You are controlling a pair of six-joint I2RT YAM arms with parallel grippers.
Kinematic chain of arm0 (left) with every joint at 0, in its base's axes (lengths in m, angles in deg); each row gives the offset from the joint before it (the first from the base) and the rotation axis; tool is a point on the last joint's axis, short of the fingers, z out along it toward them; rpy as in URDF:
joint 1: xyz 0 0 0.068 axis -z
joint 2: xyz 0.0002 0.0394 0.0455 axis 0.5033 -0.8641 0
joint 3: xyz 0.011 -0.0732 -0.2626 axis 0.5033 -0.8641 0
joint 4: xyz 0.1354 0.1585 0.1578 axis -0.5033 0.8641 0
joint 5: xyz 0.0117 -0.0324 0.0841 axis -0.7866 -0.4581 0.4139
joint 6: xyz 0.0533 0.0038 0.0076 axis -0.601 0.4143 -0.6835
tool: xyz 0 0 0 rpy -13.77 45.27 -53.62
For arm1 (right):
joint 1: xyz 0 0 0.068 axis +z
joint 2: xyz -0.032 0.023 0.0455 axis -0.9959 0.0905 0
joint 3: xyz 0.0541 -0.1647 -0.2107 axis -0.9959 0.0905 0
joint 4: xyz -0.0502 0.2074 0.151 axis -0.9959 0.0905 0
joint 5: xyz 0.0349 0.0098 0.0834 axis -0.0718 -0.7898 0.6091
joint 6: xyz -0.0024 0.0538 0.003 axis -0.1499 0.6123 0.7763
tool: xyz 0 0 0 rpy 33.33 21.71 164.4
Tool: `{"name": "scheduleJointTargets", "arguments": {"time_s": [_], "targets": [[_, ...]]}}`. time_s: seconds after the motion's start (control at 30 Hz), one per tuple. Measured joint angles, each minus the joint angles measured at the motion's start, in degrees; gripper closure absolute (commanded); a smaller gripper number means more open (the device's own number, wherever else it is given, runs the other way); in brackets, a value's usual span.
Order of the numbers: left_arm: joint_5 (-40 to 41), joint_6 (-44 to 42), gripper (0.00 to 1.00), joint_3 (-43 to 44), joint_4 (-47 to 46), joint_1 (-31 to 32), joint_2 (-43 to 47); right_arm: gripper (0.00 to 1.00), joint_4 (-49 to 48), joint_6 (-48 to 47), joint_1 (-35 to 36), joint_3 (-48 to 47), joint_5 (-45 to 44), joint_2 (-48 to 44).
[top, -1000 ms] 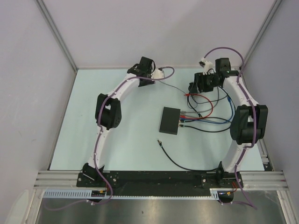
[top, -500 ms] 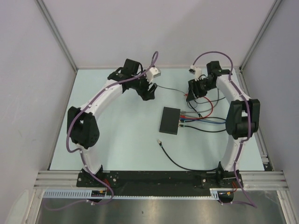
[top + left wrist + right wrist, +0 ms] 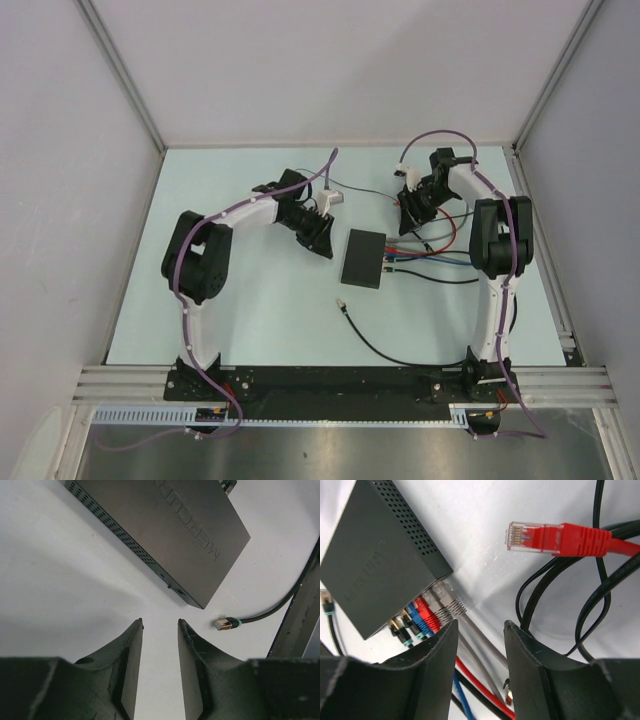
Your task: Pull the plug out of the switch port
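Observation:
The flat matte-black switch (image 3: pixel 363 258) lies mid-table; it also shows in the left wrist view (image 3: pixel 165 530) and the right wrist view (image 3: pixel 377 555). Several plugs sit in its right long edge: grey (image 3: pixel 445 600), red (image 3: pixel 427 615), blue (image 3: pixel 417 622) and two black ones with teal collars (image 3: pixel 400 630). My left gripper (image 3: pixel 322 240) is open and empty just left of the switch (image 3: pixel 160 625). My right gripper (image 3: pixel 412 215) is open over the cables just right of the plugs (image 3: pixel 481 625), touching none.
A loose red plug (image 3: pixel 555 537) lies free among black cable loops (image 3: pixel 580 595). A loose black cable with a teal-collared plug (image 3: pixel 227 625) lies in front of the switch (image 3: pixel 345 303). Grey walls enclose the table on three sides.
Both arms have swung down and inward toward the switch: the left gripper moved from the back to the switch's left side, the right gripper lowered over the cables.

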Motion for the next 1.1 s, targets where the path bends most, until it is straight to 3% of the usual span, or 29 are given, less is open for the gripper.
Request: {"name": "scheduleJointTargets", "arguments": {"time_s": [0.37,0.5,0.7,0.9,1.0,1.1], "targets": [[-0.9,0.9,0.54,-0.3,-1.1,0.0,0.0,0.55,-4.2,-4.1,1.2,6.2,-1.9,-1.7],[-0.9,0.8,0.53,-0.3,-1.0,0.0,0.0,0.73,-5.0,-4.9,1.3,7.6,-2.0,-2.3],[-0.8,0.2,0.53,-0.3,-0.6,0.0,0.0,0.84,-6.3,-4.7,2.4,11.5,-1.3,-4.2],[0.2,-0.7,0.51,-1.2,-0.3,0.0,1.0,0.74,-7.8,0.5,7.1,16.0,-1.1,-6.8],[0.7,-1.6,0.51,-1.2,-0.2,0.0,1.5,0.61,-8.1,4.1,10.1,16.7,-1.6,-7.4],[1.3,-2.8,0.58,-1.2,0.4,0.0,1.8,0.55,-8.6,5.4,11.5,17.0,-2.3,-8.1]]}}
